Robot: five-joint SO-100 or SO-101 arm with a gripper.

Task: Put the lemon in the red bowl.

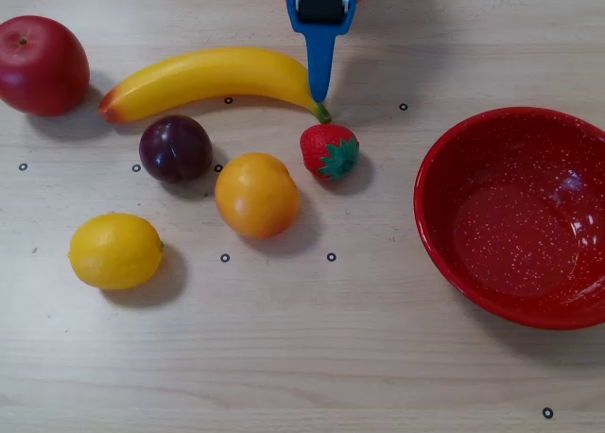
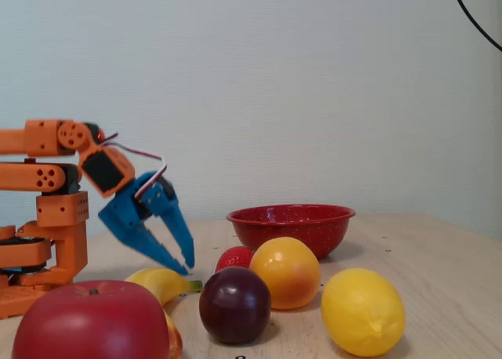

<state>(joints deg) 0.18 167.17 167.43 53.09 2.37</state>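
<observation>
Overhead view: claw (image 1: pixel 319 93) at 12 o'clock, parted and empty. Lemon (image 1: pixel 115 251) at 8 o'clock; approach should clear banana (image 1: pixel 208 77) and plum (image 1: pixel 176 148), then straddle its short axis.

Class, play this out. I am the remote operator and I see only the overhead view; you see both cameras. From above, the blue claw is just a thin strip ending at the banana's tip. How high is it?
Observer: In the fixed view the blue plastic claw hangs in the air, slanting down over the long yellow banana. I cannot tell whether the tips touch it.
Operator: Is it carrying anything?
Observer: No, nothing sits between its fingers. The smooth yellow oval lemon lies apart from it on the table.
Operator: How is the arm posed?
Observer: The orange arm has its top link level, with the wrist bent downward.
</observation>
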